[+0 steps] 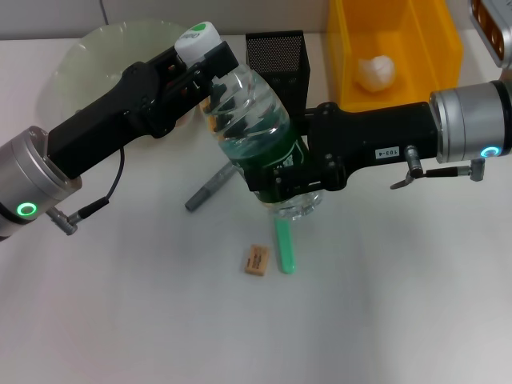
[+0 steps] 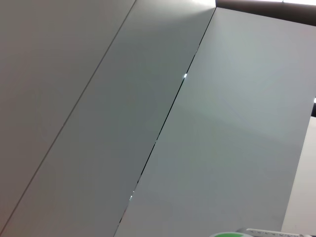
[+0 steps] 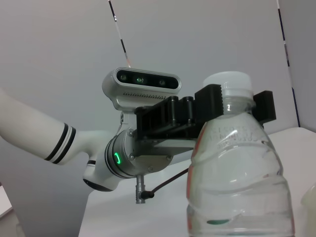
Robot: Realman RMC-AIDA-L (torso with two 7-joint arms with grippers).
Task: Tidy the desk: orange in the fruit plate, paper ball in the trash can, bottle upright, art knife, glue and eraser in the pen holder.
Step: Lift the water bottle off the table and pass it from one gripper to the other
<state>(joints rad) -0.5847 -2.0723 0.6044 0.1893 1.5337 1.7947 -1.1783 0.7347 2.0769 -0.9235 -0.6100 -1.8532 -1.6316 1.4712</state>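
A clear water bottle [image 1: 248,104] with a white cap [image 1: 196,38] and a green label stands near upright above the table, held by both grippers. My left gripper [image 1: 210,76] is shut on its neck just under the cap; the right wrist view shows its fingers [image 3: 212,98] against the neck. My right gripper [image 1: 284,172] is shut on the labelled lower body. On the table under the bottle lie a tan eraser [image 1: 256,261], a green glue stick [image 1: 285,246] and a grey art knife [image 1: 210,189]. A white paper ball [image 1: 376,72] lies in the yellow bin [image 1: 448,48]. The orange is not visible.
A black mesh pen holder [image 1: 276,54] stands right behind the bottle. A pale green plate [image 1: 96,48] sits at the back left, partly under my left arm. The left wrist view shows only wall panels and the edge of the cap [image 2: 229,234].
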